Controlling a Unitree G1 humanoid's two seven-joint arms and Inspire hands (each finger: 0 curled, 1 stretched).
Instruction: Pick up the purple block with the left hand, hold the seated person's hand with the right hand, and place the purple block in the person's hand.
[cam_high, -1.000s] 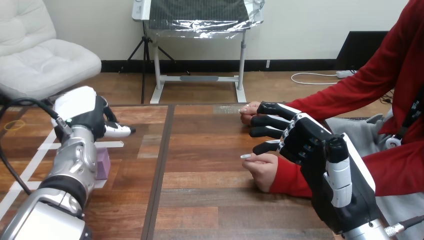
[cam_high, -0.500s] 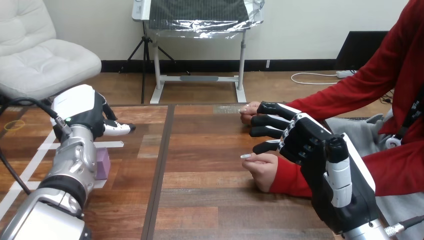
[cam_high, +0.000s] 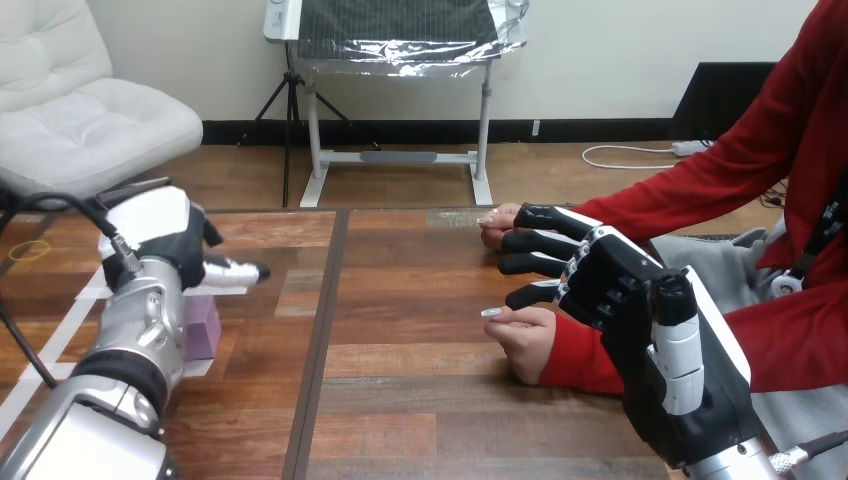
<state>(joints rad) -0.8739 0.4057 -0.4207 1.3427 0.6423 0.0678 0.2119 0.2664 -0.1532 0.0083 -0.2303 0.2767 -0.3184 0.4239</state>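
Observation:
The purple block (cam_high: 204, 328) lies on the wooden table (cam_high: 400, 400) at the left, partly behind my left forearm. My left hand (cam_high: 160, 238) hovers just above it, open, thumb pointing right. At the right, my right hand (cam_high: 620, 290) is open, its fingers (cam_high: 530, 240) reaching left between the person's two hands. The person's far hand (cam_high: 495, 222) rests by my top fingertip. The person's near hand (cam_high: 525, 338) is a loose fist on the table, right under my lowest finger. I cannot tell if my fingers touch either hand.
White tape strips (cam_high: 88, 292) mark the table around the block. A dark seam (cam_high: 320, 330) runs front to back through the tabletop. The person's red sleeves (cam_high: 700, 200) cross the right side.
My left hand has dropped lower and a little left, closer to the purple block. My right hand and the person's hands have stayed put.

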